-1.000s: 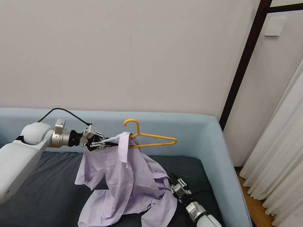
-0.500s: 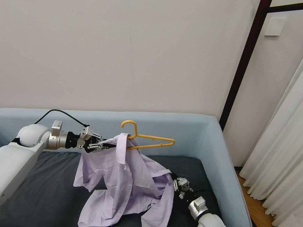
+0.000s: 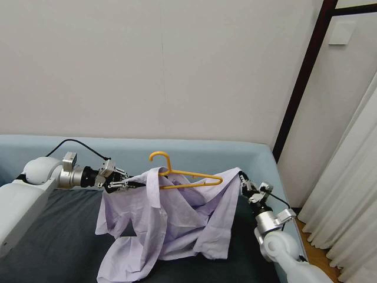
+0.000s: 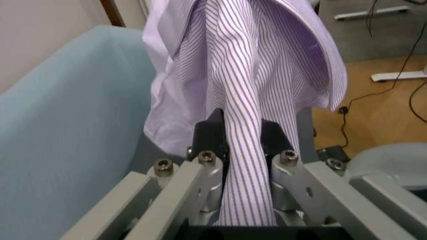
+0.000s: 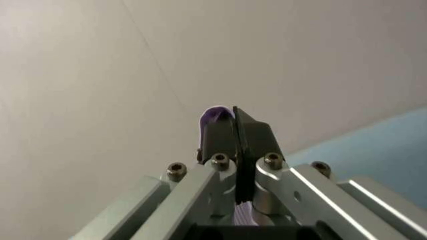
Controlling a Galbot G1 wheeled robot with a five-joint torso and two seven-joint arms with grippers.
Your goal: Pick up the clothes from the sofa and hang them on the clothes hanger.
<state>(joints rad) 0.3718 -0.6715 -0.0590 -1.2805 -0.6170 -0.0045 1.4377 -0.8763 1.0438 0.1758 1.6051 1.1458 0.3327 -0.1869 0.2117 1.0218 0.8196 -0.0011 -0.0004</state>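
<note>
Hanging between them, the shirt (image 3: 171, 224) is clamped by left tool (image 3: 131, 183) and right tool (image 3: 244, 181).

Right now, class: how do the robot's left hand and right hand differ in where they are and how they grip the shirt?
The left hand reaches in level at the left end of the hanger; the right hand points up past the right end. The left hand pinches a thick fold of the shirt; the right hand pinches a thin edge. Both are shut on the shirt.
</note>
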